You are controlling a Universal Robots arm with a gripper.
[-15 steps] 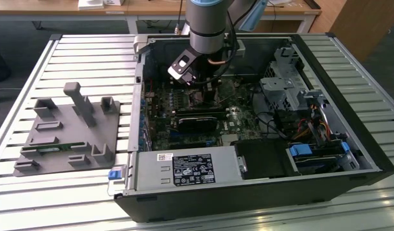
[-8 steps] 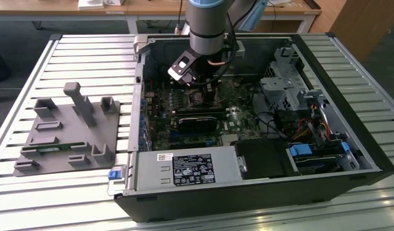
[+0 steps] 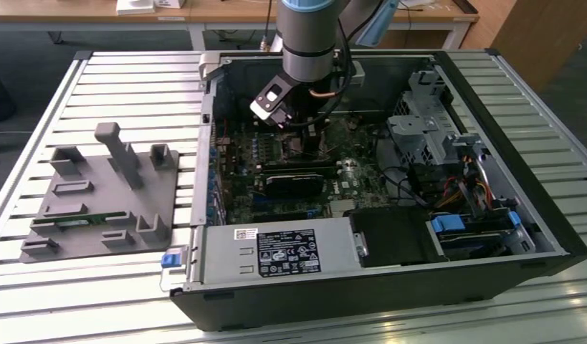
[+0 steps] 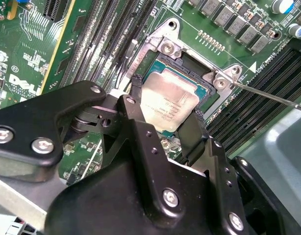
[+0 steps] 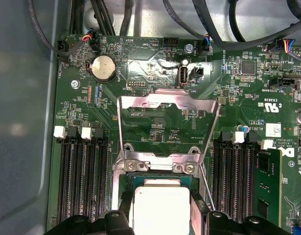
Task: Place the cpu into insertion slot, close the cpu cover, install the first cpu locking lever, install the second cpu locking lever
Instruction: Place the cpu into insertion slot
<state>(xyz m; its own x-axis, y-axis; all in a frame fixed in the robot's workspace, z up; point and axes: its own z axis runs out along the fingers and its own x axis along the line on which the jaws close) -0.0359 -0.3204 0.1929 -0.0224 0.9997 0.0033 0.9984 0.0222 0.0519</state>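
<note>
The cpu [image 4: 170, 105], a flat square with a pale tan-silver face, lies in or just over the insertion slot [image 4: 192, 63]; I cannot tell whether it is fully seated. The claw [image 4: 165, 102] pinches it by two opposite edges, so the first step looks nearly done. The cpu cover [image 5: 160, 100] is swung open and a thin locking lever [image 4: 268, 95] stands free, so closing and both levers remain. All this sits inside the computer case [image 3: 370, 287] on the slatted surface [image 3: 130, 72].
</note>
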